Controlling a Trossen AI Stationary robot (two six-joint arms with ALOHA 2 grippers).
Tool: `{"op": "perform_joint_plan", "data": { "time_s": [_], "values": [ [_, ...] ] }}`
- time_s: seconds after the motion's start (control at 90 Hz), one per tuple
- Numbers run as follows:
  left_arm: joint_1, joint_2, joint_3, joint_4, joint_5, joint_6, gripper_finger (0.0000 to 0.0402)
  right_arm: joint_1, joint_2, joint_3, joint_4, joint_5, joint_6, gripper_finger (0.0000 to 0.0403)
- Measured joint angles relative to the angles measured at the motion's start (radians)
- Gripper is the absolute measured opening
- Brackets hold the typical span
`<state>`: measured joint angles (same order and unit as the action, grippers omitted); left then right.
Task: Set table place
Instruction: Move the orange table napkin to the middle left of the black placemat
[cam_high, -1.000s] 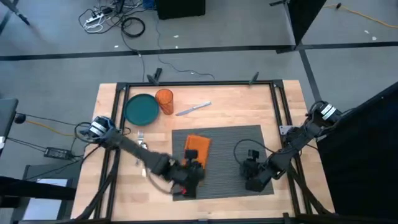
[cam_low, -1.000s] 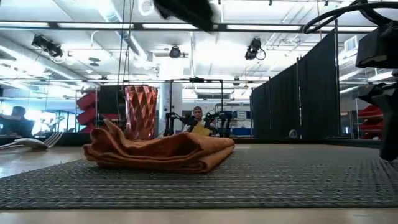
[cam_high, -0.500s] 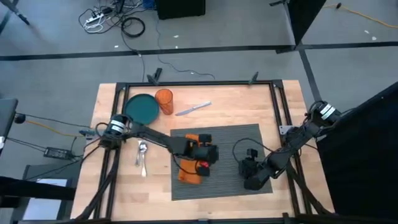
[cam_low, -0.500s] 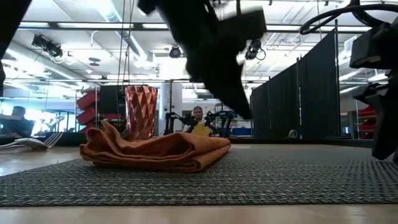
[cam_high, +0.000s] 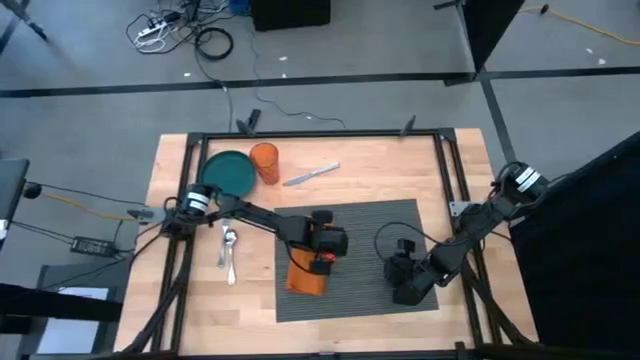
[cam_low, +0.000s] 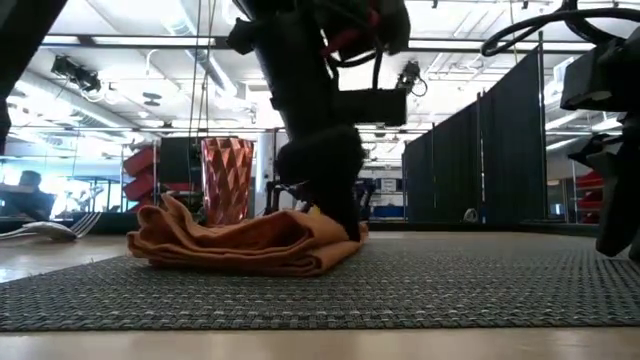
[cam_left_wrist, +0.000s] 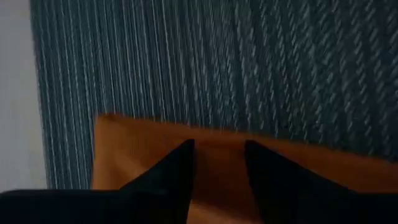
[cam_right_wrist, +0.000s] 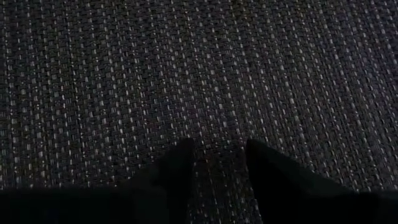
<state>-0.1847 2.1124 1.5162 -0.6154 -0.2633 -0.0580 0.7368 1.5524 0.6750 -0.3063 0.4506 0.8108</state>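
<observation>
The dark ribbed placemat (cam_high: 370, 225) lies flat on the wooden table (cam_high: 400, 170). A folded orange napkin (cam_high: 308, 275) lies on the placemat's left part, long side running near to far. My left gripper (cam_high: 325, 243) is down on the napkin's far half, fingers shut; in the low view it meets the napkin's right end (cam_low: 345, 225). My right gripper (cam_high: 403, 290) sits low over the placemat's right near part (cam_right_wrist: 186, 74), fingers shut. My left gripper sets its shut fingertips (cam_left_wrist: 180, 165) on the napkin's top (cam_left_wrist: 217, 155), close to its right long edge and toward its far end. The fingers slant down from the table's left. The napkin lies flat on the placemat. Whether my right gripper touches the placemat I cannot tell.
At the far left stand a teal plate (cam_high: 228, 175) and an orange cup (cam_high: 264, 162). A knife (cam_high: 312, 174) lies beyond the placemat's far edge. A fork and spoon (cam_high: 228, 250) lie left of the placemat. A black frame edges the table.
My left gripper has gone from the napkin's near end toward the table's far edge and come down onto the napkin's far half. In the low view the napkin has slid a little toward the table's left.
</observation>
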Motion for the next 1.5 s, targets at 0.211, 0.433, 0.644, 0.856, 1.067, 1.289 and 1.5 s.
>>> {"op": "perform_joint_plan", "data": {
  "time_s": [0.211,0.433,0.644,0.856,1.067,1.289,1.5],
  "values": [
    [-0.022,-0.002,0.002,-0.075,-0.010,-0.058,0.0126,0.003,0.000,0.000,0.000,-0.002,0.007,0.0125],
    [-0.029,-0.002,0.017,0.084,-0.001,-0.011,0.0126,0.003,0.000,0.000,0.000,-0.006,0.007,0.0125],
    [-0.018,0.006,0.017,0.138,0.049,0.013,0.0126,0.003,0.000,0.000,0.002,-0.008,0.001,0.0125],
    [-0.011,0.026,0.018,0.053,0.048,0.021,0.0126,0.003,0.000,0.000,0.003,-0.007,-0.002,0.0125],
    [-0.016,0.014,0.019,-0.042,0.039,-0.056,0.0126,0.006,0.000,0.000,-0.001,-0.006,-0.001,0.0125],
    [-0.021,0.011,0.020,-0.117,0.032,-0.111,0.0126,0.006,0.000,0.000,-0.002,-0.006,0.000,0.0125],
    [-0.030,0.003,0.019,-0.165,0.028,-0.155,0.0126,0.006,0.000,0.000,-0.006,-0.007,0.009,0.0125]
  ]
}}
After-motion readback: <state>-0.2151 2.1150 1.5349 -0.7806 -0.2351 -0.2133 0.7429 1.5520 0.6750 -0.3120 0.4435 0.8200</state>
